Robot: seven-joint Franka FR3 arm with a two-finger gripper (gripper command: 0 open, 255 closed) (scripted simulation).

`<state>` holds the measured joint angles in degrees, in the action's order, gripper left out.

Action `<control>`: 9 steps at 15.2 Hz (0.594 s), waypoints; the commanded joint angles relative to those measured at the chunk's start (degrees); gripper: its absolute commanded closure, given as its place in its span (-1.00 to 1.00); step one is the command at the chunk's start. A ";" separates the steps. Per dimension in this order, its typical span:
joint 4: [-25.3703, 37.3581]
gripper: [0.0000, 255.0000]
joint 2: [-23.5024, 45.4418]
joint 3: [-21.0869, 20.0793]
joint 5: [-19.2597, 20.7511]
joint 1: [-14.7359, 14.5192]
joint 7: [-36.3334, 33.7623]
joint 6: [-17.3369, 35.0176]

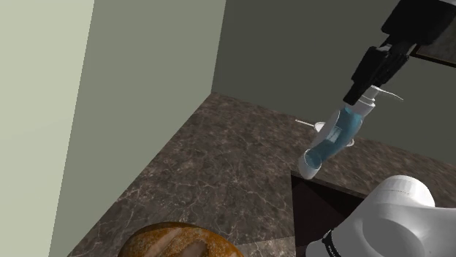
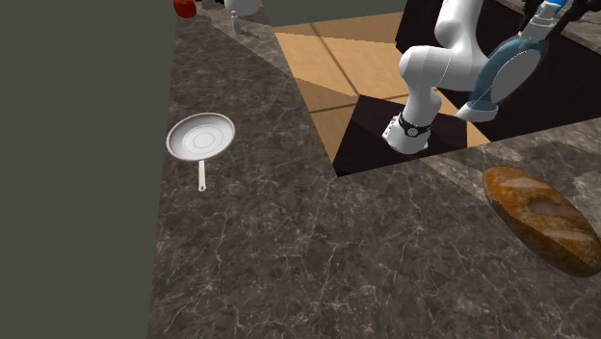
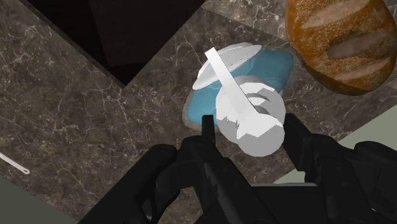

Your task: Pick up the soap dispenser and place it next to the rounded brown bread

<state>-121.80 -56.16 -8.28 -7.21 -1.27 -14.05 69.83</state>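
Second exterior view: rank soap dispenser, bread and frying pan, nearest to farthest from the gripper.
1. Soap dispenser, held in the gripper.
2. Bread, on the counter at that view's right.
3. Frying pan, far off at that view's left.

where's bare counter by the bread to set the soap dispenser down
The dark marbled counter is bare between the white frying pan and the brown oval bread loaf. Tighter: the strip between the loaf and the dark recess.

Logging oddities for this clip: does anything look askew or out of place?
The soap dispenser hangs tilted, well off upright, clasped at its white pump by the gripper. Nothing else stands out.
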 commanded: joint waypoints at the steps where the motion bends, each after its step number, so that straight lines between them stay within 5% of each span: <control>1: 1.19 1.00 -1.39 -1.71 -1.73 -0.26 -2.11 -2.39; 9: 4.17 1.00 -5.10 -7.52 -8.07 -0.69 -9.10 -7.86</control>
<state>-116.80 -60.58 -15.54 -14.93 -1.88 -22.91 61.80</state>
